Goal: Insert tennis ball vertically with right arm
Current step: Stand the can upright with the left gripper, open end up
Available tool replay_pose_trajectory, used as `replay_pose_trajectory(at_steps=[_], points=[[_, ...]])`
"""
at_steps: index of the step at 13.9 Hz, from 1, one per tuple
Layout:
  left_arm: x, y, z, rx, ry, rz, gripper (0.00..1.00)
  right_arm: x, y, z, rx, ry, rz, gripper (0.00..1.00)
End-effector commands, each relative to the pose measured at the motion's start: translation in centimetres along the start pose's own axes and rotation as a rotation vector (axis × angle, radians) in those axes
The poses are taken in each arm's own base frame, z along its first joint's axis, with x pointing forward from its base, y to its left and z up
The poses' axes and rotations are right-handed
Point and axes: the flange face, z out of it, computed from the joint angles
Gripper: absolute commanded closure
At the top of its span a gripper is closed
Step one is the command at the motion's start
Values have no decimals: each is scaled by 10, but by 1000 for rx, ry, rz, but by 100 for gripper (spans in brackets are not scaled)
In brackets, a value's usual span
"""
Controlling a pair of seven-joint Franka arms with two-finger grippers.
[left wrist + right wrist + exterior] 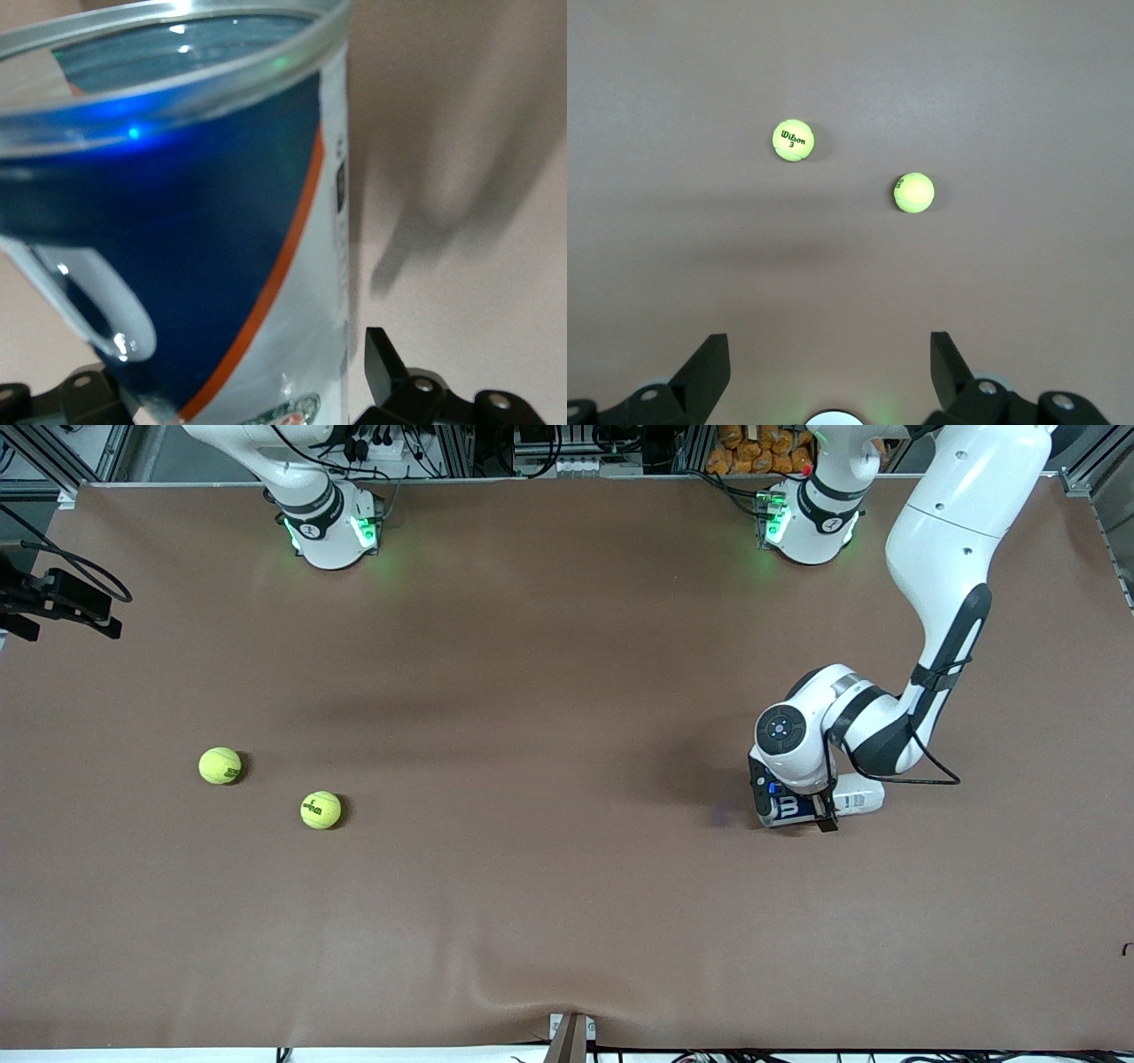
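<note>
Two tennis balls (220,765) (321,810) sit on the brown surface (532,691) toward the right arm's end, the right gripper (830,372) high over them, fingers wide and empty, while the left gripper (793,810) straddles the ball can (221,230), fingers spread.

Even overhead light falls on the brown counter (567,886), with soft shadows beside both tennis balls (220,765). The left wrist view is blurred, the close-up can (204,266) showing blue glare spots.

High front overview, right wrist overhead sharing balls (794,140), left wrist close-up
</note>
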Motion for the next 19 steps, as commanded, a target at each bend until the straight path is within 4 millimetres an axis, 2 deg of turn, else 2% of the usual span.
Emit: replay_pose_trajectory(at_steps=[1,4,6,11,19], points=[[5,-2,-2,6,1,-2,0,-2,3,-1,1,-4,-3,0],[6,-1,-2,7,0,7,0,-2,3,-2,1,-3,-3,0],[7,-1,-2,9,-1,14,4,-2,3,-2,1,-3,-3,0],[10,-3,-2,13,2,23,24,-2,3,-1,1,-6,-3,0],[19,-12,-29,42,39,12,24,-2,3,-1,1,-6,-1,0]])
